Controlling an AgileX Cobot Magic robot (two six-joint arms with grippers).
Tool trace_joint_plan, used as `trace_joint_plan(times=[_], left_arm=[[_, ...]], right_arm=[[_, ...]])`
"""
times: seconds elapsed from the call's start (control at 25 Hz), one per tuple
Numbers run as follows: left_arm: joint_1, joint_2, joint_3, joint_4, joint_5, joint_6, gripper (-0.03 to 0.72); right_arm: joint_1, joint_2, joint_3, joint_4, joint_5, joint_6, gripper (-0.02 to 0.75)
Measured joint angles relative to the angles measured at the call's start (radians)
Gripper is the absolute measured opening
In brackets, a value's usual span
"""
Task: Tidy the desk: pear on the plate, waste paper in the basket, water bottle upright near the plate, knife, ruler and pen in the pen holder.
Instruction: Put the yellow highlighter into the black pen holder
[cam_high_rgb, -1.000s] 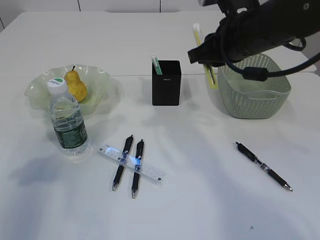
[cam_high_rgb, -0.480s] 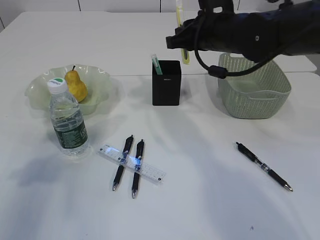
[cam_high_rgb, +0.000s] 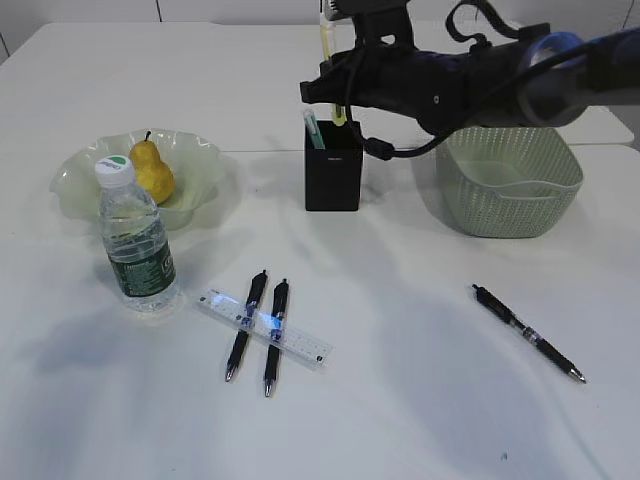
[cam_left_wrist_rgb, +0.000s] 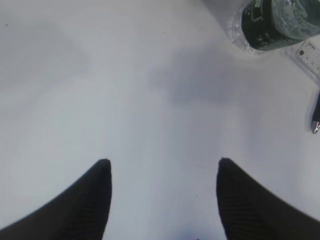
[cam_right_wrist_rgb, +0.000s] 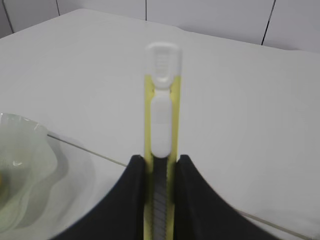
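My right gripper (cam_high_rgb: 333, 92) is shut on a yellow utility knife (cam_high_rgb: 327, 38), held upright over the black pen holder (cam_high_rgb: 332, 172). The knife's lower end is at the holder's rim. In the right wrist view the knife (cam_right_wrist_rgb: 161, 115) stands clamped between the gripper's (cam_right_wrist_rgb: 160, 162) jaws. A green-and-white stick (cam_high_rgb: 313, 129) leans in the holder. The pear (cam_high_rgb: 152, 170) lies on the wavy plate (cam_high_rgb: 80, 180). The water bottle (cam_high_rgb: 135, 240) stands upright in front of the plate. The clear ruler (cam_high_rgb: 300, 343) lies across two pens (cam_high_rgb: 245, 325). My left gripper (cam_left_wrist_rgb: 162, 162) is open over bare desk.
The green basket (cam_high_rgb: 510, 175) stands at the right, behind a third pen (cam_high_rgb: 527, 333) lying on the desk. In the left wrist view the bottle's base (cam_left_wrist_rgb: 272, 22), a ruler end (cam_left_wrist_rgb: 309, 55) and a pen tip (cam_left_wrist_rgb: 316, 120) show at the top right.
My right arm has swung left with the knife, from beside the basket to above the pen holder. Nothing else on the desk has moved.
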Motion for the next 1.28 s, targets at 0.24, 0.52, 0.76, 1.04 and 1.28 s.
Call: trace_joint_plan(times=[0.24,0.52,0.76,1.04,1.28], left_arm=[[0.000,0.000,0.000,0.000,0.000,0.000,0.467],[0.000,0.000,0.000,0.000,0.000,0.000,0.466],[0.000,0.000,0.000,0.000,0.000,0.000,0.466],[0.000,0.000,0.000,0.000,0.000,0.000,0.466],[0.000,0.000,0.000,0.000,0.006,0.000,0.466]], right_arm=[[0.000,0.086,-0.020,0.000,-0.090,0.002,0.106],[0.000,0.133,-0.023,0.000,-0.109,0.002,0.106],[0.000,0.145,-0.025,0.034,-0.132,0.004,0.111],[0.000,0.145,-0.027,0.040,-0.134,0.005,0.185],[-0.008,0.145,-0.027,0.045,-0.134,0.006,0.235]])
